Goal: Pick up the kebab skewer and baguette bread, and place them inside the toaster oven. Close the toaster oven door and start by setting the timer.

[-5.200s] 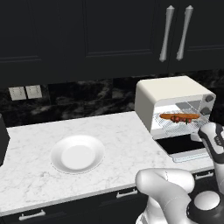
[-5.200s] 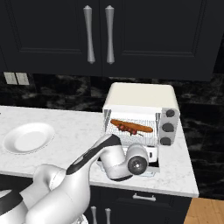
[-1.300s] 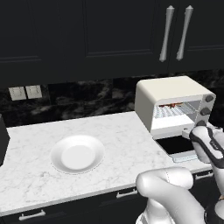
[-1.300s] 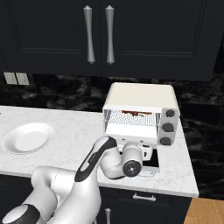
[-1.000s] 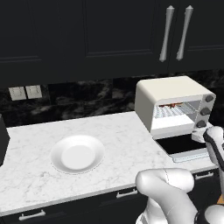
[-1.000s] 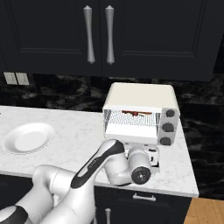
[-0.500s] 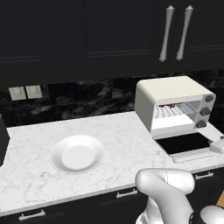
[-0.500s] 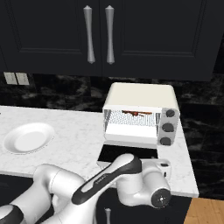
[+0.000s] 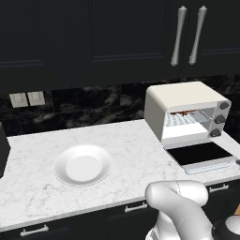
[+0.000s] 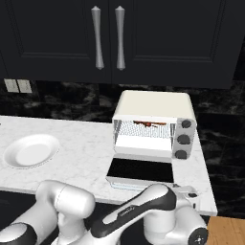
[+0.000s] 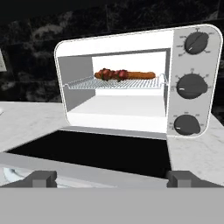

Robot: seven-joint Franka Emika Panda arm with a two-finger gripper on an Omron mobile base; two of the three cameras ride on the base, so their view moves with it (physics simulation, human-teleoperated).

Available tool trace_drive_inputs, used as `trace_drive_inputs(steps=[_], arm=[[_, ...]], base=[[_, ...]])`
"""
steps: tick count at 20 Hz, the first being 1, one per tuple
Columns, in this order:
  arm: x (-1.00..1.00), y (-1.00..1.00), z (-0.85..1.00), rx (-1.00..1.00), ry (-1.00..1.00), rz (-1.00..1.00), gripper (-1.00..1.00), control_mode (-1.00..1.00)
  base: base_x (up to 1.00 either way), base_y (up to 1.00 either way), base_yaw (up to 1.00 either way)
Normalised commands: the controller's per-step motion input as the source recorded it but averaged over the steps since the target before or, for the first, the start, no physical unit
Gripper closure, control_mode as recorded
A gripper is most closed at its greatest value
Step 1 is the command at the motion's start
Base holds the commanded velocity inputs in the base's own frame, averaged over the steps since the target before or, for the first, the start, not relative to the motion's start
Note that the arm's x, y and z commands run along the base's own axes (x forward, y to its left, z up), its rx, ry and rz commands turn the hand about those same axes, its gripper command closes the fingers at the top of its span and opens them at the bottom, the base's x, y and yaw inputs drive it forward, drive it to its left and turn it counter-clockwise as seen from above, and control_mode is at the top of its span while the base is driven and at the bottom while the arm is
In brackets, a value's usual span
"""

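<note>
Hand view, catalogue of contents. Item one: boxy cream-white toaster oven (image 11: pixel 131 83) at centre, standing on the white marble worktop (image 11: pixel 26 122), its cavity lit and open. Item two: long orange-brown baguette bread (image 11: pixel 138 75), lying flat on the wire rack (image 11: pixel 113 83), reaching toward 3 o'clock. Item three: kebab skewer with dark red and brown chunks (image 11: pixel 110 74), on the same rack, touching the loaf's end at 9 o'clock. Item four: dark glass toaster oven door with cream-white frame (image 11: pixel 92 153), folded down flat toward 6 o'clock, not closed. Item five: three dark round knobs (image 11: pixel 190 86) stacked on the panel at 3 o'clock. Item six: the pincer (image 11: pixel 112 178), released and spread wide, fingertips (image 11: pixel 41 178) low at 6 o'clock with the door's front edge between them, nothing held.

Change noted: a few seconds back the arm stood in front of the oven mouth; it has since dropped away below the worktop's edge, so the left base view now shows the oven (image 9: pixel 187 112) and its lowered door (image 9: pixel 199 154) unobstructed, with the bare white round plate (image 9: pixel 83 165) well apart at 9 o'clock.

Assessment: both foods are loaded, so the placing part looks done. The low, level approach suggests the next step is lifting the door shut, then turning the timer knob. Which knob is the timer cannot be told.
</note>
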Motion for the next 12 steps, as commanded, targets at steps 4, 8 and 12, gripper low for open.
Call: trace_drive_inputs(steps=[4, 8, 12], arm=[[-0.07, -0.12, -0.32, 0.00, -0.01, 0.03, -1.00, -1.00], [0.00, 0.00, -0.28, 0.00, -0.04, 0.00, -1.00, -1.00], [0.00, 0.00, -0.31, 0.00, -0.03, 0.00, -1.00, -1.00]], base=[[0.00, 0.00, 0.00], [0.00, 0.00, 0.00], [0.00, 0.00, 0.00]])
